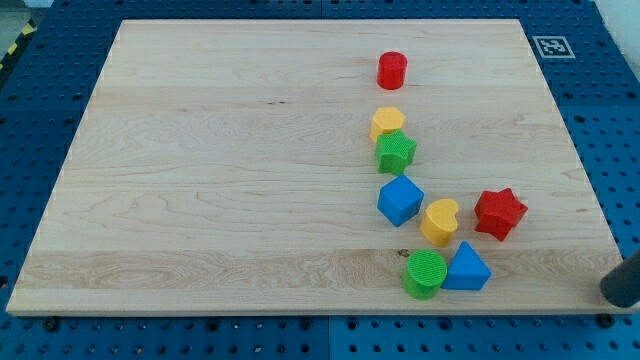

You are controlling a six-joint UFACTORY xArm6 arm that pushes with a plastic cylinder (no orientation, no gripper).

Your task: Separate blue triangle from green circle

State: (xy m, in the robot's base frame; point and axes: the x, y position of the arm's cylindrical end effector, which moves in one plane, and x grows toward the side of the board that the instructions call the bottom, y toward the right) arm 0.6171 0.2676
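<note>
The blue triangle (467,268) lies near the board's bottom edge, right of centre. The green circle (425,273) sits right against its left side, touching it. A dark rounded shape at the view's right edge, low down, is my rod; my tip (614,290) is over the board's bottom right corner. It is well to the right of the blue triangle and touches no block.
A yellow heart (439,221) lies just above the pair, with a red star (499,213) to its right and a blue cube (400,199) to its upper left. Further up are a green star (396,152), a yellow block (388,122) and a red cylinder (391,70). The wooden board (200,180) rests on a blue pegboard.
</note>
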